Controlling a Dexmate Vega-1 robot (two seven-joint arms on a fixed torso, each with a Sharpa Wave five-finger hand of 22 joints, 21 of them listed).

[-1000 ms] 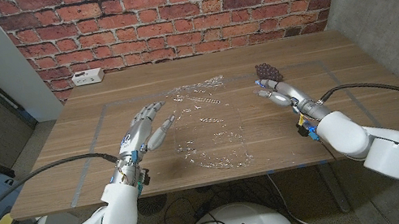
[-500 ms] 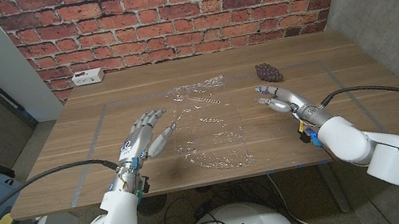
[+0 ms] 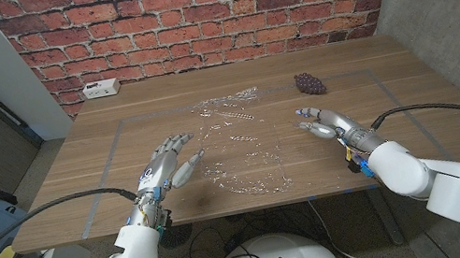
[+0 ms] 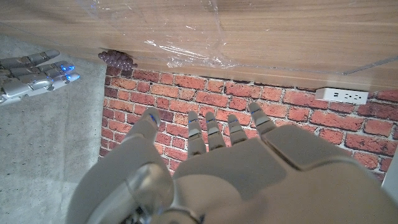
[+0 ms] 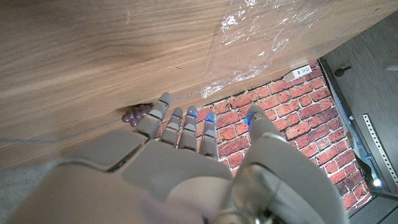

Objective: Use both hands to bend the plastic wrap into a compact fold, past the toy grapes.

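Crinkled clear plastic wrap (image 3: 238, 144), spread flat.

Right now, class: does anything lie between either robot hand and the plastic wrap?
Nothing visible does. The left hand is at the plastic wrap's left edge; bare table separates the right hand from its right edge. The toy grapes sit farther back, beyond the right hand.

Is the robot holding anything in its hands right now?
No. The left hand and right hand are both open beside the plastic wrap, gripping nothing.

White arms, grey hands (image 3: 167, 162), black cables
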